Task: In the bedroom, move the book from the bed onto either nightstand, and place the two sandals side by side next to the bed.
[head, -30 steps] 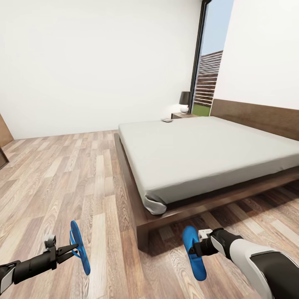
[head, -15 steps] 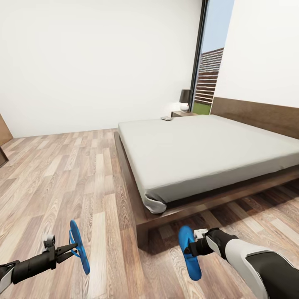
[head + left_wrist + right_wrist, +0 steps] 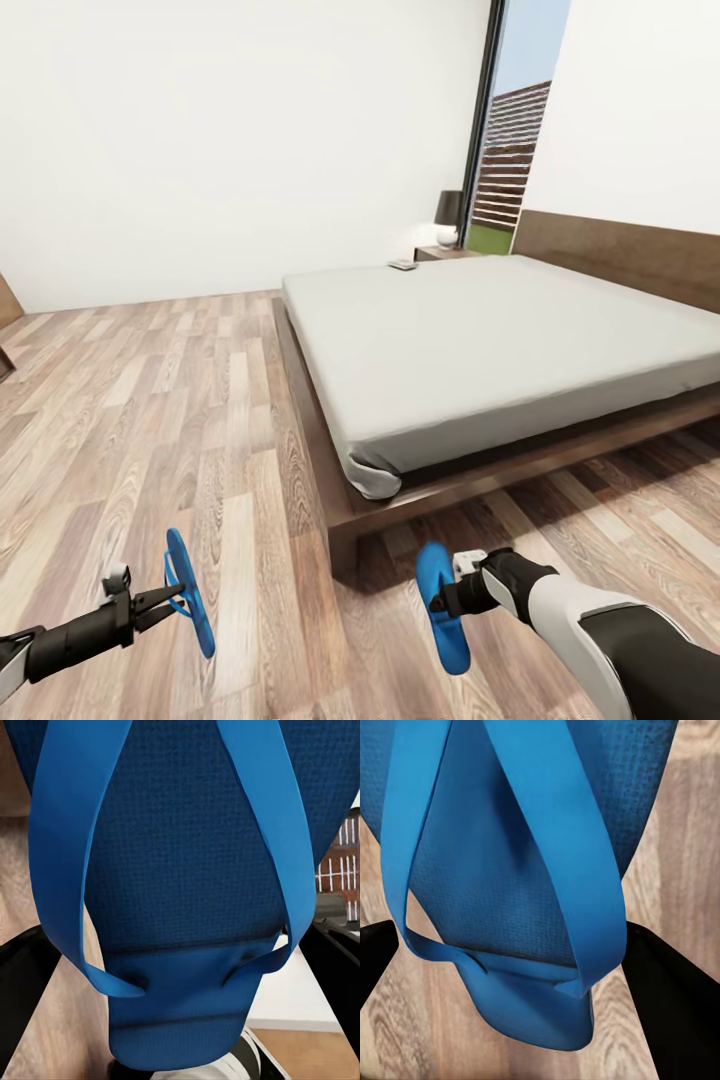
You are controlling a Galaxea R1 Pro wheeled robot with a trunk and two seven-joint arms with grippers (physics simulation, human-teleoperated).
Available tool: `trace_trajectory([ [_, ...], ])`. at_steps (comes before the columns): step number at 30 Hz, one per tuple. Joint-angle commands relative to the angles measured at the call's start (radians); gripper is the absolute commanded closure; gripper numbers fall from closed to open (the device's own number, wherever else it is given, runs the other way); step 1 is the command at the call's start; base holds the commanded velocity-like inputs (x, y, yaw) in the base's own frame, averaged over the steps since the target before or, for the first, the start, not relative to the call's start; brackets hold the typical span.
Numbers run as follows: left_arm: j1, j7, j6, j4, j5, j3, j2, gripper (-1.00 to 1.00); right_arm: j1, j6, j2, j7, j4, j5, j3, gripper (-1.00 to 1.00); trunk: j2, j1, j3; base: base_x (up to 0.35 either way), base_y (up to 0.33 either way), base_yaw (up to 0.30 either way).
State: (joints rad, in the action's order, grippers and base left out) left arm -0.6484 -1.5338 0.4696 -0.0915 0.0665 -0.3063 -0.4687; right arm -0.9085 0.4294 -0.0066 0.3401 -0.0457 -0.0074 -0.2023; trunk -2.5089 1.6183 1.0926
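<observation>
Holding one blue sandal in each hand, we pinch the left sandal (image 3: 190, 592) and the right sandal (image 3: 440, 620) near the bed (image 3: 480, 350).

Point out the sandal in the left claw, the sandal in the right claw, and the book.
left sandal (image 3: 190, 593), head view, middle of its sole edge
right sandal (image 3: 440, 608), head view, middle of its sole
book (image 3: 402, 265), head view, its cover

Wide open plank floor (image 3: 150, 420) left of the bed (image 3: 480, 350), free to the far wall. Bed frame corner (image 3: 345, 530) blocks straight ahead, between both held sandals. Narrower floor strip along the foot of the bed at right. Mattress top bare except small book (image 3: 402, 265) at far corner.
</observation>
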Motion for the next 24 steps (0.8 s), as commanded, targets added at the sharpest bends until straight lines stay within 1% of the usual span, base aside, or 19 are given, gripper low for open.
trace_trajectory([
  [1, 0.000, -0.004, 0.009, 0.000, 0.007, 0.006, 0.000, 1.00, -0.001, 0.000, 0.000, 0.006, 0.000, -0.002, -0.006, 1.00, -0.001, 0.000, 0.005, 0.000, 0.000, 0.000],
  [6, 0.000, -0.006, 0.001, -0.003, 0.007, 0.007, 0.003, 1.00, -0.001, 0.003, 0.000, -0.011, 0.007, -0.003, -0.013, 1.00, -0.002, 0.002, 0.024, 0.000, 0.000, 0.000],
  [9, 0.000, -0.008, -0.001, -0.003, 0.007, 0.007, 0.004, 1.00, -0.001, 0.015, 0.004, -0.047, 0.021, -0.004, -0.017, 1.00, -0.003, 0.004, 0.036, 0.000, 0.000, 0.000],
  [10, 0.000, -0.008, -0.001, -0.002, 0.007, 0.007, 0.004, 1.00, -0.001, 0.027, 0.010, -0.063, 0.038, -0.003, -0.017, 1.00, -0.003, 0.004, 0.040, 0.000, 0.000, 0.000],
  [12, 0.000, -0.012, -0.002, -0.002, 0.008, 0.007, 0.004, 1.00, -0.001, 0.073, 0.020, -0.088, 0.079, -0.002, -0.018, 1.00, -0.003, 0.005, 0.047, 0.000, 0.000, 0.000],
  [14, 0.000, -0.013, -0.003, -0.003, 0.008, 0.008, 0.005, 1.00, -0.001, 0.108, 0.024, -0.098, 0.104, -0.002, -0.018, 1.00, -0.004, 0.006, 0.055, 0.000, 0.000, 0.000],
  [18, 0.000, -0.014, -0.003, -0.003, 0.008, 0.008, 0.005, 1.00, -0.001, 0.143, 0.028, -0.105, 0.150, 0.008, -0.021, 1.00, -0.005, 0.008, 0.071, 0.000, 0.000, 0.000],
  [24, 0.000, -0.014, -0.003, -0.004, 0.009, 0.007, 0.004, 1.00, -0.001, 0.154, 0.028, -0.106, 0.189, 0.025, -0.022, 1.00, -0.006, 0.011, 0.094, 0.000, 0.000, 0.000],
])
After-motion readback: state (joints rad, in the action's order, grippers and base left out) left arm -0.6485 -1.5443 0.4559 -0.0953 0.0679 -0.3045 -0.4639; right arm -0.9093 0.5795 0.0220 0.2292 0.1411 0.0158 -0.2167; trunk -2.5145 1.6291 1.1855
